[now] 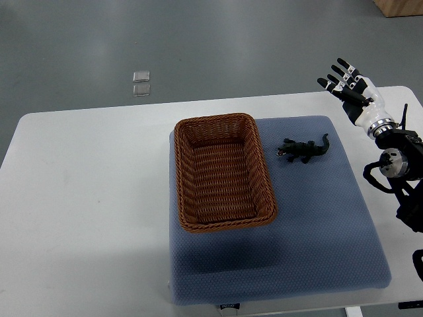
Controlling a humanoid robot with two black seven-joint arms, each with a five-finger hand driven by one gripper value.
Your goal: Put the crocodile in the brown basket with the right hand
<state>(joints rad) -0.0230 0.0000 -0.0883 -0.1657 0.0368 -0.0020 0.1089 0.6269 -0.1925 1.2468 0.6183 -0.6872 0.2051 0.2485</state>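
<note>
Top view, one crocodile [303, 149], one brown basket [223, 222], right hand [348, 88] spread

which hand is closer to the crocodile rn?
Right. The right hand is beyond the crocodile and off to its right, fingers spread, clearly apart from it. The left hand is not in view, so it cannot be placed.
</note>
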